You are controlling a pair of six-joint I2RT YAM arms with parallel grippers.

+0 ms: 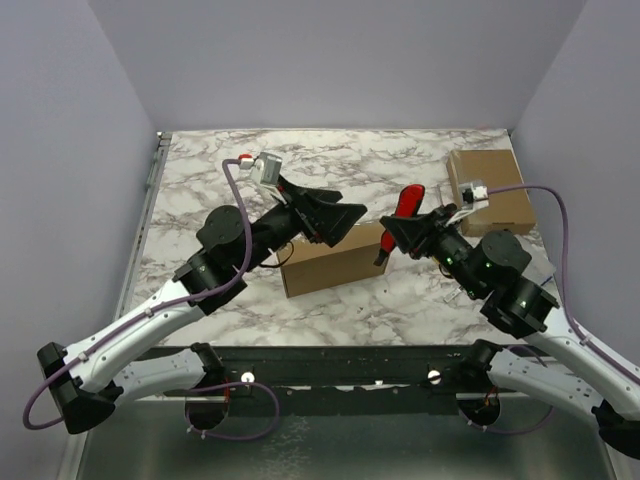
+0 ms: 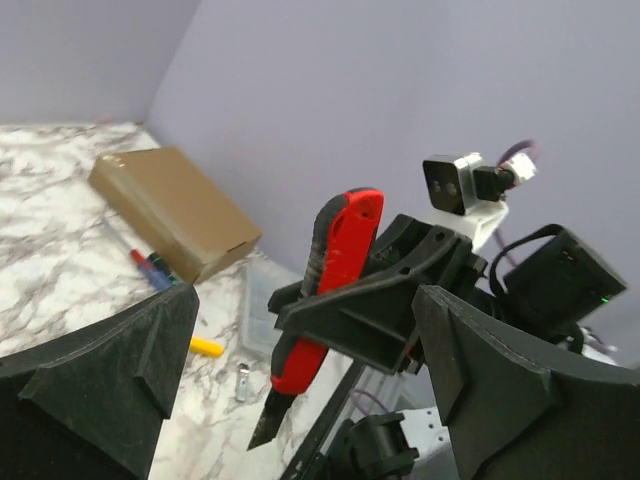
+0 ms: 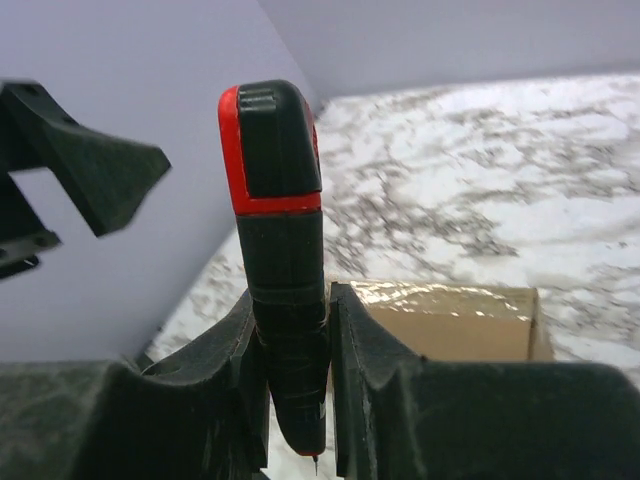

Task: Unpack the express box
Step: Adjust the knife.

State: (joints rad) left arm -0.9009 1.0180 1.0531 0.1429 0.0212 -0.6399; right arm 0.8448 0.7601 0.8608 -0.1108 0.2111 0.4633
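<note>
The express box (image 1: 330,262), brown cardboard with shiny tape along its top (image 3: 450,325), lies in the middle of the marble table. My right gripper (image 1: 395,235) hovers just right of it, shut on a red and black utility knife (image 1: 407,203). The knife (image 3: 280,250) stands upright between the right gripper's (image 3: 290,400) jaws, blade tip down. My left gripper (image 1: 345,218) hangs open above the box's left part, facing the knife (image 2: 340,270), which is apart from both of its wide-spread fingers (image 2: 110,360). Nothing is in the left gripper (image 2: 305,400).
A second brown box (image 1: 490,190) lies at the back right (image 2: 175,210). Near it on the table are a red and blue pen (image 2: 150,268), a small yellow piece (image 2: 206,347), a small metal piece (image 2: 243,380) and a clear plastic container (image 2: 262,310).
</note>
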